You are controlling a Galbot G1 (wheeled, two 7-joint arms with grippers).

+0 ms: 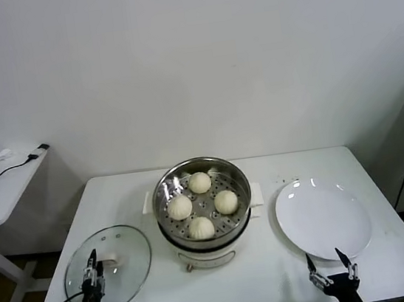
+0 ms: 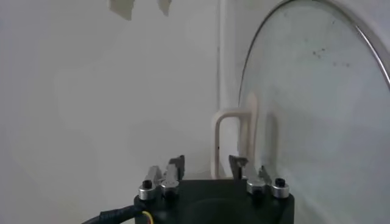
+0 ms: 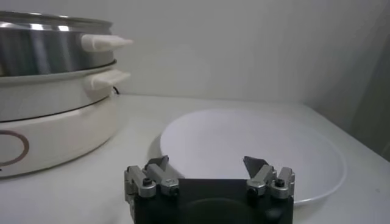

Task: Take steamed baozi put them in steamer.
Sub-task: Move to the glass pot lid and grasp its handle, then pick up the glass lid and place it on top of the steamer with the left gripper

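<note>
Already four steamed baozi (image 1: 202, 205) inside steamer (image 1: 198, 168); left gripper (image 1: 92, 264) part-open over lid handle (image 2: 230, 137), right gripper (image 3: 208, 165) open, empty

black claw (image 3: 207, 170) bodies; silver screws; black cable
</note>
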